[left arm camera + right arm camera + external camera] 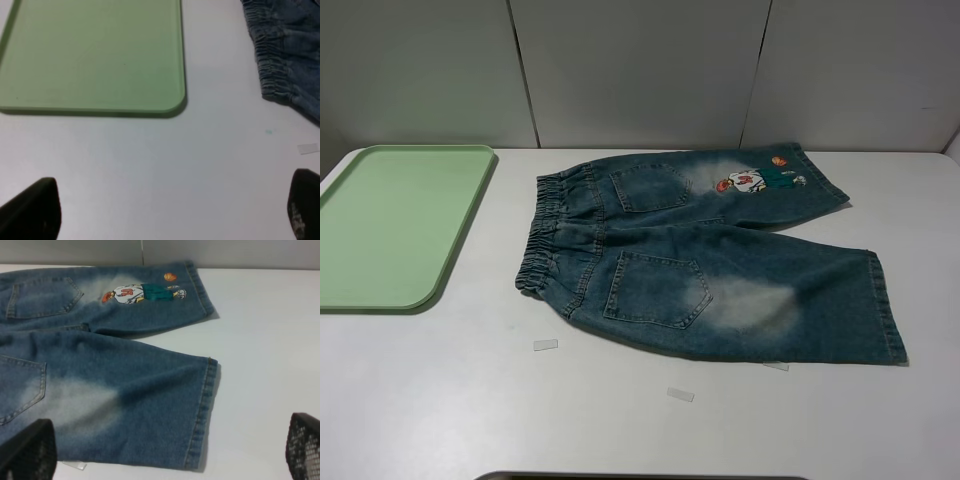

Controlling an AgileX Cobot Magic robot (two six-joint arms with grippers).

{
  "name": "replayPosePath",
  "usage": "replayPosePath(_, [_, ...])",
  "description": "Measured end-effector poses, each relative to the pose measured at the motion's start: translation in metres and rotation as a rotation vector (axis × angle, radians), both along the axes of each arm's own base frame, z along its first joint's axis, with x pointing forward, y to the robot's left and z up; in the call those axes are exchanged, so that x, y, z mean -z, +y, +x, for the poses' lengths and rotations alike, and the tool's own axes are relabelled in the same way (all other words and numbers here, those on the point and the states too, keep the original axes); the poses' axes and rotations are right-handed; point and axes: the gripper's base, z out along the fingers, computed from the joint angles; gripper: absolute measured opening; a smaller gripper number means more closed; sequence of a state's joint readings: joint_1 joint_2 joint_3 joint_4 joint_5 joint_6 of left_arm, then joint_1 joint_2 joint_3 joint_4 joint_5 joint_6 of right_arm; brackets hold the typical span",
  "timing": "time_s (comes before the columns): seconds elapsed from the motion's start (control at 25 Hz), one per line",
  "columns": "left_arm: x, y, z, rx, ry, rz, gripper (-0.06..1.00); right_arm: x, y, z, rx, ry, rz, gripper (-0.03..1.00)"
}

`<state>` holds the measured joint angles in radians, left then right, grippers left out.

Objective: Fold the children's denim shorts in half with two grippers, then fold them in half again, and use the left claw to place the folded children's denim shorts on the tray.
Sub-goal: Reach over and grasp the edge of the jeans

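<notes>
Table (440,410) with shorts (720,270), tray (390,220), clear scraps (546,345)

White table (410,400), pale panelled wall (630,70) behind, dark vertical seams (523,75), soft even light

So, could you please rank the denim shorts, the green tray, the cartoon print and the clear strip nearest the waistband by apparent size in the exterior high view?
1. denim shorts
2. green tray, partly cut off by the frame
3. cartoon print
4. clear strip
</notes>
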<state>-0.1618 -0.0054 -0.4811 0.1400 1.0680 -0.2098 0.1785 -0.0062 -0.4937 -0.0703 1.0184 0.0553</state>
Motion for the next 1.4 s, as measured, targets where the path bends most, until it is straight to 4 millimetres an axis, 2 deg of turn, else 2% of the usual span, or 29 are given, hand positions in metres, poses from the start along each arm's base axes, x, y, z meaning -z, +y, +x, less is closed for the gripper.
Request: replayPosePath(1.4, [0.0003, 0.0, -0.0001, 0.0, 0.004, 0.0, 0.9, 0.0, 0.0001, 0.0, -0.001, 0.0, 0.001, 0.69])
